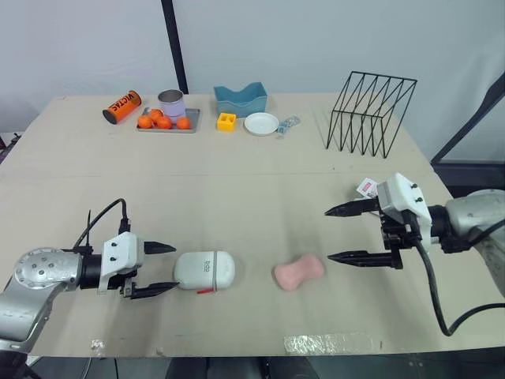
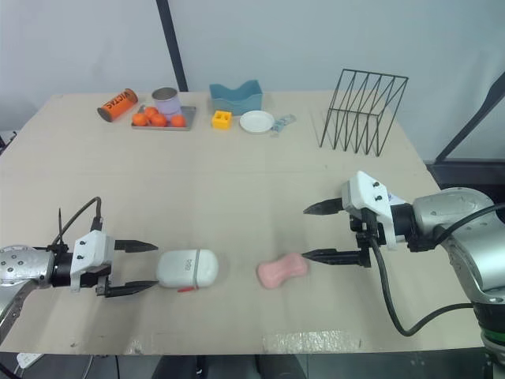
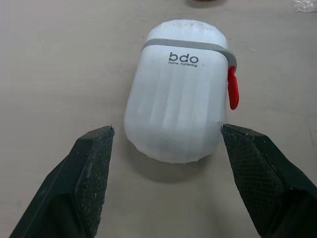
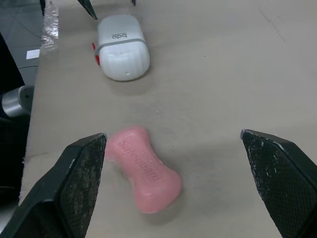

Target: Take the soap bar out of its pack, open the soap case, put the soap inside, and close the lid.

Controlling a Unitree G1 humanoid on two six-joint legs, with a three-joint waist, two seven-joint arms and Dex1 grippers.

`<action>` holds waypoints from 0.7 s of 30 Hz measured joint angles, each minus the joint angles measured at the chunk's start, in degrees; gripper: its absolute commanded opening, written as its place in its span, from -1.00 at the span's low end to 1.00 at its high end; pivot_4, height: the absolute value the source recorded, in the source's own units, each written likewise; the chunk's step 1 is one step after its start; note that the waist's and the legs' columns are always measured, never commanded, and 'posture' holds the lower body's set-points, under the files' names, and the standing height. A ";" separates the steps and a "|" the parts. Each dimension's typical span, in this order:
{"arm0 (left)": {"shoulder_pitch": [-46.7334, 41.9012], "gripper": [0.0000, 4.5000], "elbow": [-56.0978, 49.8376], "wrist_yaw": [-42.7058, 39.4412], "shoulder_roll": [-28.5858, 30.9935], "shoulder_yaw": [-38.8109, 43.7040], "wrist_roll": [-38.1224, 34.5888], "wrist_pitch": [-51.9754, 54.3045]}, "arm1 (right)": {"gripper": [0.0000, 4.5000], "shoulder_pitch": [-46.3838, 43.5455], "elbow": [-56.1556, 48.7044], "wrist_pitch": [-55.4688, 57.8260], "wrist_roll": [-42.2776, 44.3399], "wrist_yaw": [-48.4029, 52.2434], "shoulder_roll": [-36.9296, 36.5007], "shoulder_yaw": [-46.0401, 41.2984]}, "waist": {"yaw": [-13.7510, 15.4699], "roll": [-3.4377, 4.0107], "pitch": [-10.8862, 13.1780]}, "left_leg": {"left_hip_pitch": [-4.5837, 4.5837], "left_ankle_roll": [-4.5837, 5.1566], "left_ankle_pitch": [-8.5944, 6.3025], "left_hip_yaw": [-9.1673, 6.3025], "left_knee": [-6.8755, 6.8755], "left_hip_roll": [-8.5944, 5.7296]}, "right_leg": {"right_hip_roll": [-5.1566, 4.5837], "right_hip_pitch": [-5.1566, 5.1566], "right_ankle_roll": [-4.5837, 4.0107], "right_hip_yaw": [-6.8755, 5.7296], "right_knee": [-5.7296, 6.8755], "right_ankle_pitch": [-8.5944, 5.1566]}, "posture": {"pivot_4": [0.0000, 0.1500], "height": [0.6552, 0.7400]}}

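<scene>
– Across a pale wooden table, backed by a plain white wall and a black pole, what sits at centre?

– A white soap case, ribbed, with a grey band, a red tab on one side and the letters "bdo" printed on it. It lies flat near the table's front edge, lid shut.

– And the soap?

– A pink soap bar, waisted in the middle with raised lettering, lies unwrapped on the bare wood to the case's right, near it but not touching.

– Where are the grippers?

– The left gripper is just left of the case, its two black fingers spread wide and pointing at the case's end without touching it. The right gripper is well to the case's right, beyond the soap, fingers likewise spread and holding nothing.

– What lines the back of the table?

– Far behind the case stand an orange can on its side, a tray of small oranges with a tin cup, a yellow block, a blue container and a white dish. A black wire rack stands behind the case and far to its right.
</scene>
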 measured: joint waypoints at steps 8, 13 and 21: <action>0.28 0.62 -0.13 -0.28 0.01 0.03 -0.47 -0.01 | 0.99 1.31 -0.47 -1.89 -0.06 -3.48 5.90 2.59 | -0.01 -0.08 0.00 | -0.01 0.00 0.00 0.00 0.01 0.02 | 0.03 -0.01 -0.01 0.01 0.00 0.00 | 1.00 1.00; -0.49 0.62 -0.10 -0.26 -0.11 -0.30 -0.28 -0.91 | 0.99 1.25 1.13 -3.61 -2.95 -5.97 7.60 4.27 | 0.05 -0.14 0.00 | -0.01 0.00 0.00 -0.02 0.01 0.01 | 0.02 -0.01 -0.01 -0.02 0.00 0.00 | 1.00 1.00; -2.62 0.62 1.93 -1.08 -0.24 -3.87 1.49 -1.70 | 0.99 1.60 0.18 -3.59 -2.94 -6.60 8.30 5.17 | 0.05 -0.15 0.00 | -0.01 0.00 0.00 -0.02 0.01 0.02 | 0.05 -0.01 -0.02 -0.01 0.01 0.01 | 1.00 1.00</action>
